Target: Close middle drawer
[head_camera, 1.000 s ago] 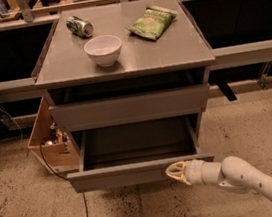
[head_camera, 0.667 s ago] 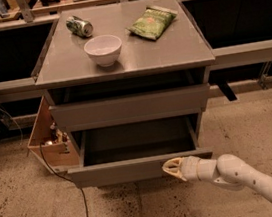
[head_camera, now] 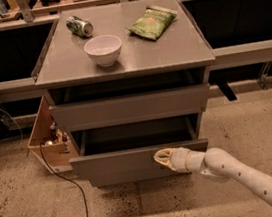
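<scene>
The middle drawer (head_camera: 119, 166) is a wide grey drawer with a plain front, pulled partway out of the grey cabinet, and its dark inside shows from above. My gripper (head_camera: 163, 158) comes in from the lower right on a white arm (head_camera: 246, 175). Its tip rests against the right half of the drawer's front, just below the top edge. The uppermost drawer front (head_camera: 131, 107) sits above, pulled partway out of the cabinet. The lowest drawer front is hidden behind the open drawer.
On the cabinet top (head_camera: 168, 50) are a white bowl (head_camera: 103, 49), a tipped can (head_camera: 79, 26) and a green snack bag (head_camera: 153, 23). A cardboard box (head_camera: 47, 143) stands left of the cabinet, and a black cable (head_camera: 69, 190) crosses the speckled floor.
The gripper has moved up and to the left toward the cabinet, staying on the drawer front. The middle drawer has slid a little way in.
</scene>
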`<state>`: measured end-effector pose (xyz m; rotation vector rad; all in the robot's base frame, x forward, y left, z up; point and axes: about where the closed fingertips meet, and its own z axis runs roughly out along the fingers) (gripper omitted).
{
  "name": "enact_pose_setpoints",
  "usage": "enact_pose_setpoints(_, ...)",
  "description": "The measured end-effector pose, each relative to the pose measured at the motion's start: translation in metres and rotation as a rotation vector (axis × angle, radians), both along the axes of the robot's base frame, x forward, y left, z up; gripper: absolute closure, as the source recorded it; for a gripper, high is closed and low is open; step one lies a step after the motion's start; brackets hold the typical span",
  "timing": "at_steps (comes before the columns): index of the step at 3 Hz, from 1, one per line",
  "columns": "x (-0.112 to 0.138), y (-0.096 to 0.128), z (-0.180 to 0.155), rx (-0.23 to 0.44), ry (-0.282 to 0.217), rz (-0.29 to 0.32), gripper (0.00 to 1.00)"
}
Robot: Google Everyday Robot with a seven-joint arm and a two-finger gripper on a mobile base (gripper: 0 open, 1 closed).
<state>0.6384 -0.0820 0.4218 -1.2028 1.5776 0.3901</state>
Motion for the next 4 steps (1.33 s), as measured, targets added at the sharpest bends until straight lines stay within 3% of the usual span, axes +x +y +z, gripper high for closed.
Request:
enact_pose_setpoints(3, 0.052, 0.033, 0.005, 0.030, -0.039, -0.066, 1.00)
enact_pose_setpoints(4, 0.081, 0.060, 0.007, 0.038, -0.062, -0.086, 1.00)
